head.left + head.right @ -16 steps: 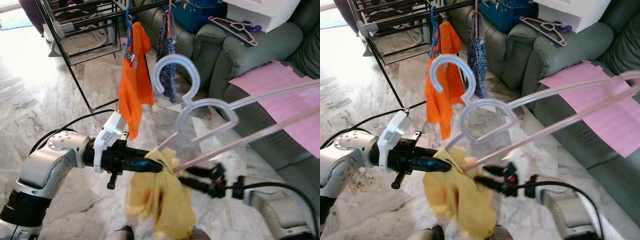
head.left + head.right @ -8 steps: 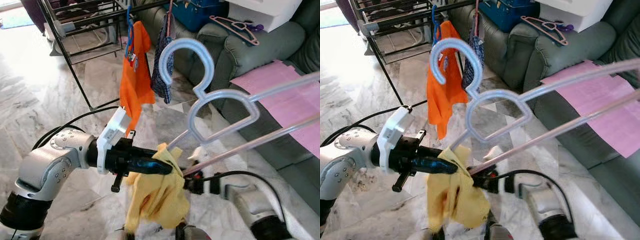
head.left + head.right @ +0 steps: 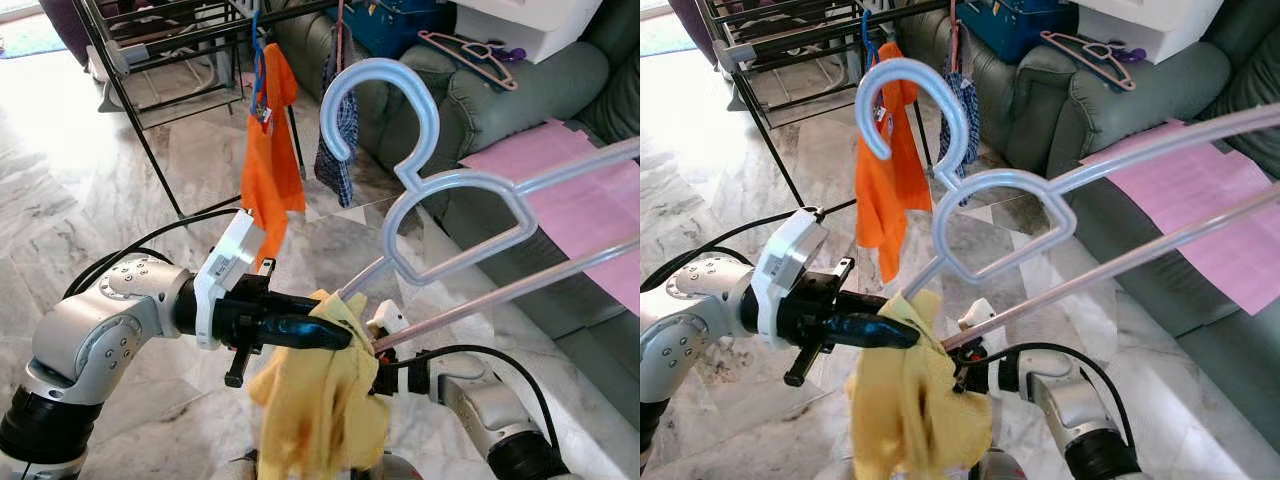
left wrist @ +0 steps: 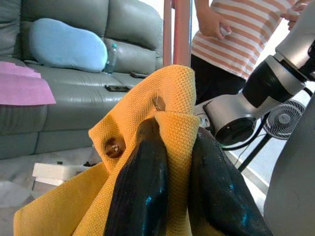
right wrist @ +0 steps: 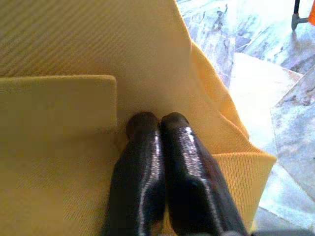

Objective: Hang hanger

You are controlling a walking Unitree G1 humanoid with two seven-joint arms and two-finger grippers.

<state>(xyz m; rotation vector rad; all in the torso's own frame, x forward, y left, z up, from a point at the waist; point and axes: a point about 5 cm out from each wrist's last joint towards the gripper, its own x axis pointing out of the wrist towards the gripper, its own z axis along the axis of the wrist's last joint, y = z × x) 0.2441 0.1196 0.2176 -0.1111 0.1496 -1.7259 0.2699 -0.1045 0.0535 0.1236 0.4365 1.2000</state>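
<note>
A pale translucent hanger (image 3: 452, 188) is held high and slanted, its hook (image 3: 381, 92) pointing up toward the drying rack (image 3: 128, 55). A yellow garment (image 3: 318, 405) is draped over its low end. My left gripper (image 3: 338, 335) reaches in from the left and is shut on the top of that garment; in the left wrist view the cloth (image 4: 162, 105) is pinched between the black fingers (image 4: 140, 189). My right gripper (image 3: 968, 378) comes from below right, fingers (image 5: 147, 169) pressed together with their tips buried in the yellow cloth (image 5: 64, 59).
An orange garment (image 3: 272, 150) and a blue checked one (image 3: 338, 130) hang on the rack. A green sofa (image 3: 470, 105) at right carries a pink sheet (image 3: 585, 195), a pink hanger (image 3: 470, 55) and a white box (image 3: 525, 20). A person in a striped shirt (image 4: 241, 29) stands nearby.
The hanger has risen and its hook has swung up and to the right. My right arm has moved in left under the yellow garment. The left gripper keeps its hold.
</note>
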